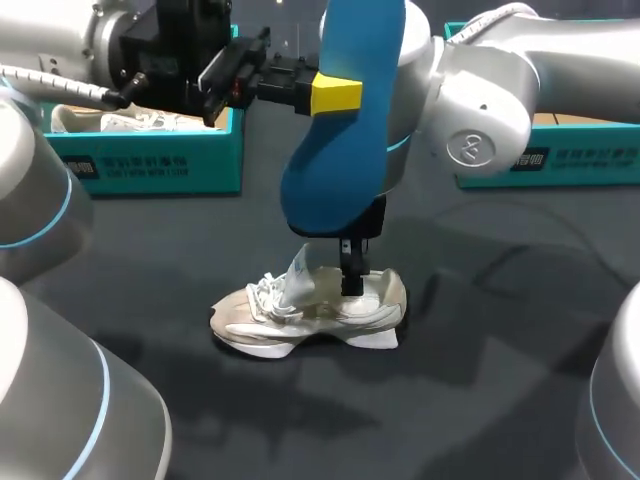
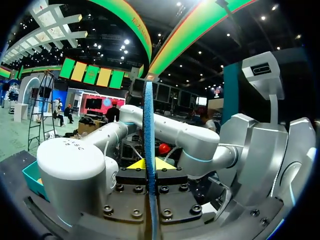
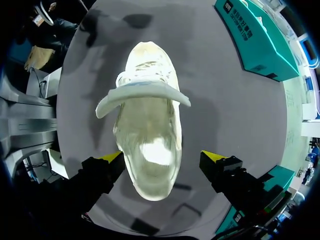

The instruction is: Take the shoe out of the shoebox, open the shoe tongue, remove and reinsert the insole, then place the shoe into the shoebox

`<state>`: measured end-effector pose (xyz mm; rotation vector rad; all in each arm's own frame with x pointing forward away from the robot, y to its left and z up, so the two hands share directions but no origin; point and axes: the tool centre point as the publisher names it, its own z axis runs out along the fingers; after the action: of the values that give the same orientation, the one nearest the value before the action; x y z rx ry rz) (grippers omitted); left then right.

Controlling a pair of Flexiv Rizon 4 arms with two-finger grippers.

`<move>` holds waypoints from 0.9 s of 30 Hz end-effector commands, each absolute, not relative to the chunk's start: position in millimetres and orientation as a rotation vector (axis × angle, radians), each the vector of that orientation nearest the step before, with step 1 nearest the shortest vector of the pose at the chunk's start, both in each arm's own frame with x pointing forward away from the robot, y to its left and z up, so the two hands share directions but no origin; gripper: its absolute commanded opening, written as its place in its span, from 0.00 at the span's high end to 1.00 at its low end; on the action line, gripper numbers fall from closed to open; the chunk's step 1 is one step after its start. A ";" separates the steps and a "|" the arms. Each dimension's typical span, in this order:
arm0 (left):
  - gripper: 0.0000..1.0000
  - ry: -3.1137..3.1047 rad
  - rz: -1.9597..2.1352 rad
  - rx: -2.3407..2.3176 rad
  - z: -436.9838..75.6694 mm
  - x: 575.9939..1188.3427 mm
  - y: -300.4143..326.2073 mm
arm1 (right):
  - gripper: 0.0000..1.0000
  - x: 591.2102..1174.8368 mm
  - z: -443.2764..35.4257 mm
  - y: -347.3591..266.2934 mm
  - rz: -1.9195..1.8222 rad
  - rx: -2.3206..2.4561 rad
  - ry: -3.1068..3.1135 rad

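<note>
Hanging above the table (image 1: 480, 400) in the head view, the blue insole (image 1: 345, 120) is standing upright, clamped in the left gripper (image 1: 338, 93). The shoe (image 1: 310, 315) is resting on its sole below, with the right gripper (image 1: 352, 280) at its heel.

Along the left wrist, the insole (image 2: 149, 125) is showing edge-on, pinched between both fingers.

Under the right wrist, the fingers (image 3: 112, 159) are spreading wide on either side of the heel, gripping nothing; the tongue (image 3: 142, 95) is lifting up.
</note>
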<state>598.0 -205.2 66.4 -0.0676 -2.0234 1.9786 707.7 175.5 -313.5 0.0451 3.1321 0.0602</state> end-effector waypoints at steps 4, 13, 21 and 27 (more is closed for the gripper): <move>1.00 -2.039 2.041 0.029 63.1 584.8 -194.8 | 0.00 710.6 -316.2 171.1 0.067 0.038 3.135; 1.00 -2.033 2.069 0.024 66.0 579.4 -187.2 | 0.00 713.1 -317.3 169.2 0.070 0.028 3.133; 1.00 -2.033 2.069 0.024 66.0 579.4 -187.2 | 0.00 713.7 -317.1 167.2 0.072 0.021 3.133; 1.00 -2.033 2.069 0.024 66.0 579.4 -187.2 | 0.00 713.1 -316.2 164.5 0.078 0.030 3.130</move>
<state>579.8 -185.9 66.7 0.0228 -2.0316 2.0691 714.4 167.8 -316.5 0.0289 3.1346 0.0703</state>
